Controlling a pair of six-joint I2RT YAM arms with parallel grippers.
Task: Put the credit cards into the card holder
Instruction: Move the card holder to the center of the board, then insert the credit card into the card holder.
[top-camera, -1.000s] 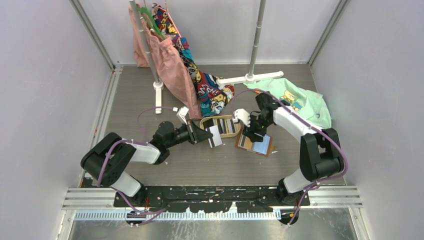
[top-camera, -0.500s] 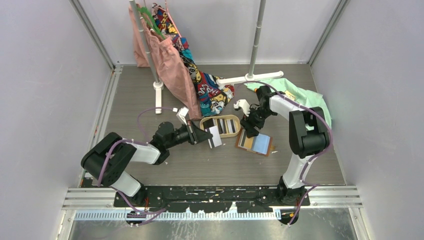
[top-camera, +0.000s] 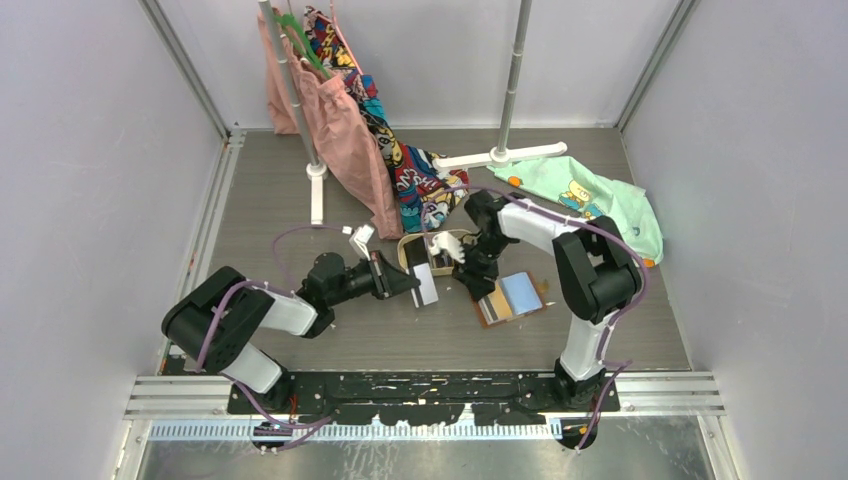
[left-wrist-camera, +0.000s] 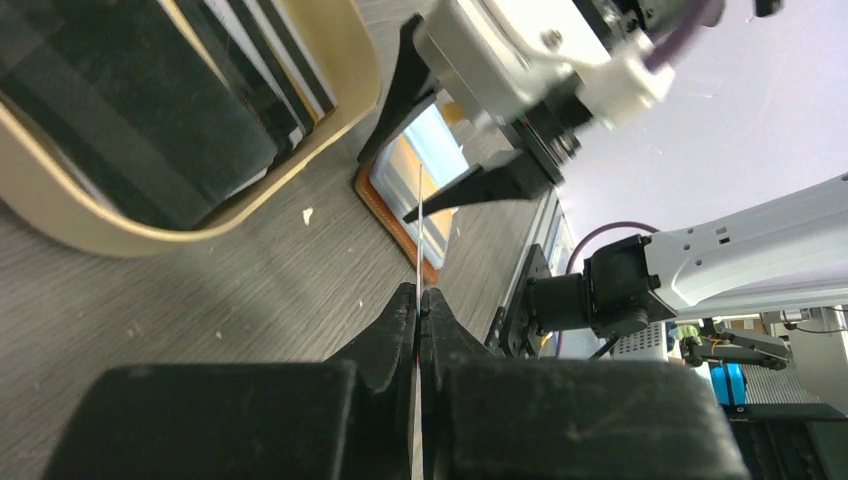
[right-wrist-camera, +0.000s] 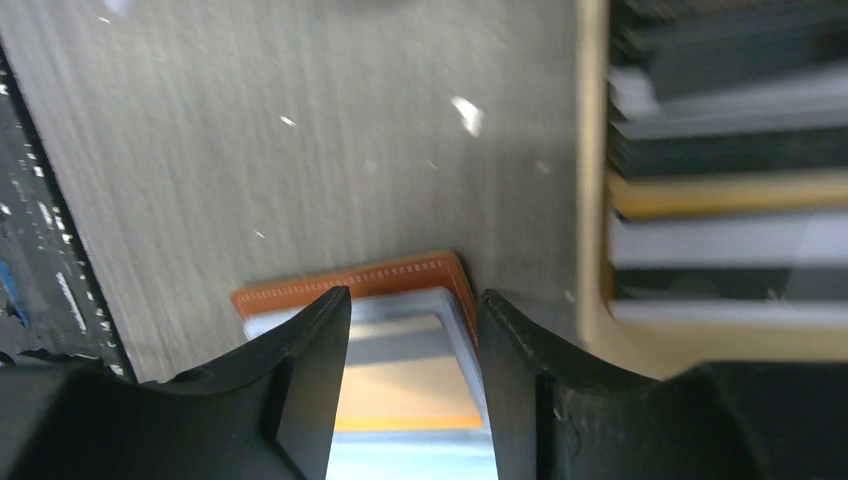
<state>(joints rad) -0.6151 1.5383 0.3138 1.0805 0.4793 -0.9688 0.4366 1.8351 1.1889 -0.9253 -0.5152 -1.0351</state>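
My left gripper (top-camera: 412, 283) is shut on one credit card (top-camera: 426, 286), held roughly flat well above the table; in the left wrist view the card (left-wrist-camera: 420, 240) shows edge-on between the shut fingertips (left-wrist-camera: 405, 310). The tan-brown card holder (top-camera: 515, 297) lies open on the table to its right, a light blue and orange card in its pocket (right-wrist-camera: 400, 290). My right gripper (top-camera: 470, 275) is open, its fingers (right-wrist-camera: 310, 340) straddling the holder's left corner. More credit cards (left-wrist-camera: 130, 100) lie in the oval wooden tray (top-camera: 404, 248).
A clothes rack with pink and cartoon-print garments (top-camera: 350, 130) stands at the back left, its white foot (top-camera: 500, 155) behind the tray. A green T-shirt (top-camera: 590, 195) lies at the back right. The tray's rim (right-wrist-camera: 590, 200) is right beside my right fingers.
My right arm has swung left, from the holder's far side to its left corner by the tray. The holder has turned a little. My left gripper with its card has shifted slightly nearer.
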